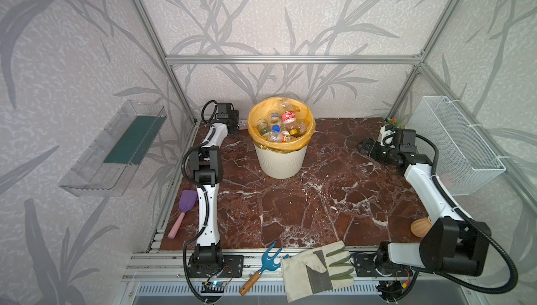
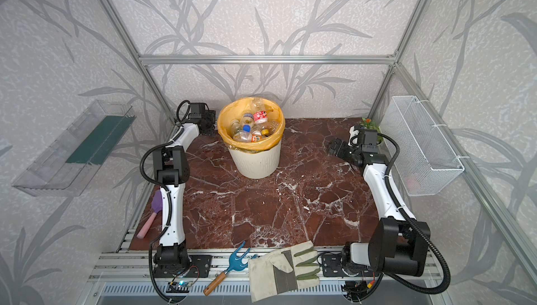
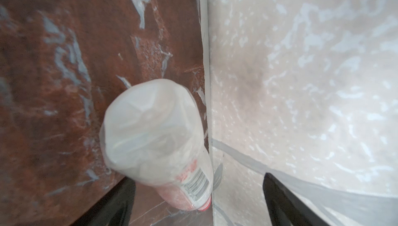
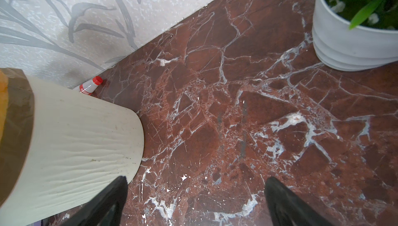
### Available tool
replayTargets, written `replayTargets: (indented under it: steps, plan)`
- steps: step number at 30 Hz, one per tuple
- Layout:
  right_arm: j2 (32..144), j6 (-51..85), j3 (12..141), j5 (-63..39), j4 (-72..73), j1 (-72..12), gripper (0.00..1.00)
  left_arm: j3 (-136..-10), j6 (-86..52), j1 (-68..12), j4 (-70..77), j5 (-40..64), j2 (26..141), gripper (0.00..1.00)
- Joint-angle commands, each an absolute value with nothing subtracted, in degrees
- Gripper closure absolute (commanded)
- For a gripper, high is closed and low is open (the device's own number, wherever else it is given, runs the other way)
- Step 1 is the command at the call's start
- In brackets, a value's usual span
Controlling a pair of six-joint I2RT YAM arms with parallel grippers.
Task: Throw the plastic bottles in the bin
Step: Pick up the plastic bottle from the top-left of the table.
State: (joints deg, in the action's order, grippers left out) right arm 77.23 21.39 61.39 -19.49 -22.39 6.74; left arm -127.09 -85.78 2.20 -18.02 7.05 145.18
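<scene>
Bottles lie in two places: most are piled in the bin [image 1: 280, 162], and one bottle [image 3: 155, 136] is outside it, at the foot of the back wall [image 4: 64, 20].

Far left, a clear shelf [image 1: 110, 149] hangs on the side wall. Below it a purple spatula [image 1: 186, 202] lies at the desk's [image 1: 319, 202] left edge, just beside the left arm. That arm reaches into the back left corner, where the left end effector [image 3: 198, 177] stands wide open with the clear, red-labelled bottle between its fingers [image 3: 120, 197]. There is a gap on the wall side, and I cannot tell whether the other finger touches the bottle. The wall runs close along the bottle and crowds that finger.

The bin stands at the back middle of the desk, just right of that end effector, and its yellow bag is folded over the rim. The piled bottles [image 1: 280, 127] reach the rim in both top views. From the right wrist view the bin hides all of the loose bottle but its neck and red cap.

At the front edge lie a blue hand rake [image 1: 261, 268] and a work glove [image 1: 313, 268], clear of the arms.

The right end effector [image 4: 196, 180] hovers over bare desk, well apart from the bin, fully open and holding nothing. A white flowerpot [image 4: 349, 46] stands just behind it. A terracotta vase [image 1: 420, 226] sits by the right arm's lower link, and a wire basket [image 1: 456, 149] hangs on the right wall.
</scene>
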Motion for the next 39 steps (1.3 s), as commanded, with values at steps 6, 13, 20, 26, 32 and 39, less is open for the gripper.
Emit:
replayTargets:
  steps: [6,13,20,26,32,39]
  plan:
    - [76.65,22.00,60.46,-19.43,-23.07,7.91,0.01,-133.70,-89.76,2.07,-25.26,6.60,151.67,0.14]
    - [75.96,22.02,60.22,-19.27,-23.67,8.63,0.01,-139.87,-90.16,2.45,-29.05,6.98,156.68,0.21]
    - [75.59,23.32,58.98,-20.74,-22.86,9.91,0.01,-140.64,-90.34,3.73,-30.48,8.93,158.65,0.37]
    - [74.37,24.08,57.92,-21.01,-22.18,10.58,0.01,-138.01,-90.45,4.78,-29.66,11.34,158.03,0.55]
    - [73.30,24.43,57.44,-21.05,-22.30,10.85,0.01,-127.91,-90.24,4.97,-24.40,12.17,152.45,0.62]
    - [72.03,24.08,57.70,-23.19,-23.55,10.86,0.01,-114.76,-89.62,5.67,-16.58,12.44,141.73,0.60]
